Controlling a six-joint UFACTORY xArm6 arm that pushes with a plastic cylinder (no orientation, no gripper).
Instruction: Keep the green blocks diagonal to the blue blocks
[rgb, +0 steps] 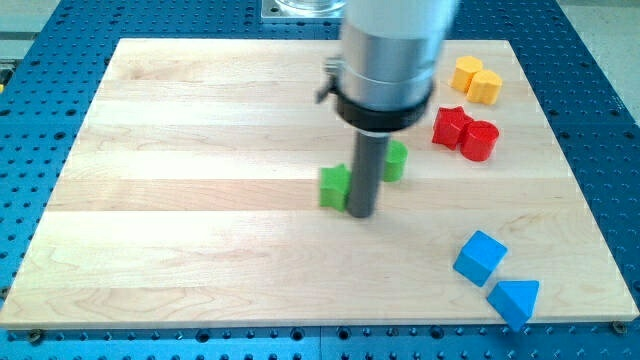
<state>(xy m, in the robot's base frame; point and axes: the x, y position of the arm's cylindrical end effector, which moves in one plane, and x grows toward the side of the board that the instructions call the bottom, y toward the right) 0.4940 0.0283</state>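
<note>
Wooden board (200, 250) on blue perforated table (40, 30); tip (360, 213) between green blocks (335, 186); no claw.

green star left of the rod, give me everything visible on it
The green star is small, solid green and matte, lying flat near the middle of the wooden board. Its right edge is hidden behind the dark rod, so contact with my tip can't be confirmed. A second green block sits apart, up-right past the rod.

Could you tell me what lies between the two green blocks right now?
In the camera view, my tip stands between the green star and the other green block, whose shape the rod partly hides.
</note>
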